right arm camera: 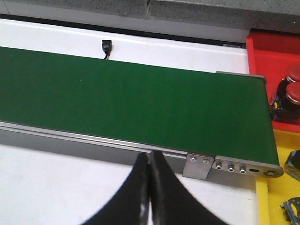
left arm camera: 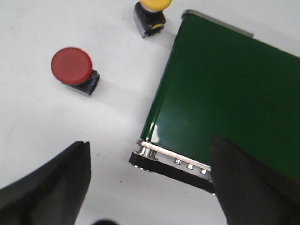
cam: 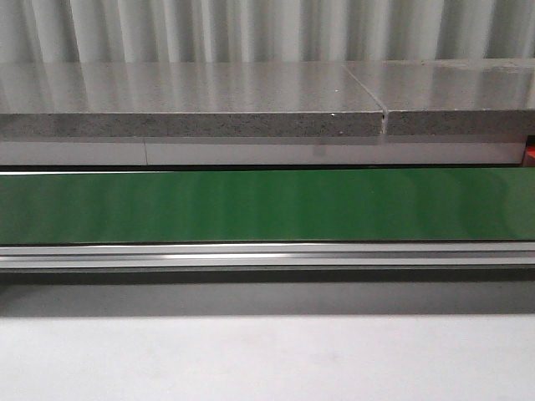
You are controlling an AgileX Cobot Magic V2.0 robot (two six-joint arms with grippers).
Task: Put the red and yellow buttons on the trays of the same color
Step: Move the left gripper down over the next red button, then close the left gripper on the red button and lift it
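In the left wrist view a red button (left arm camera: 71, 66) on a dark base lies on the white table, and a yellow button (left arm camera: 151, 14) stands near the end of the green belt (left arm camera: 225, 93). My left gripper (left arm camera: 150, 180) is open and empty above the table, apart from both buttons. In the right wrist view my right gripper (right arm camera: 149, 161) is shut and empty at the belt's near rail. A red tray (right arm camera: 267, 51) holds two red buttons (right arm camera: 291, 88); a yellow tray (right arm camera: 281, 187) lies beside it. No gripper shows in the front view.
The green conveyor belt (cam: 267, 205) runs across the front view with an aluminium rail (cam: 267, 253) in front and a grey stone ledge (cam: 192, 104) behind. A small black connector (right arm camera: 107, 47) lies behind the belt. Dark parts (right arm camera: 293, 161) sit in the yellow tray.
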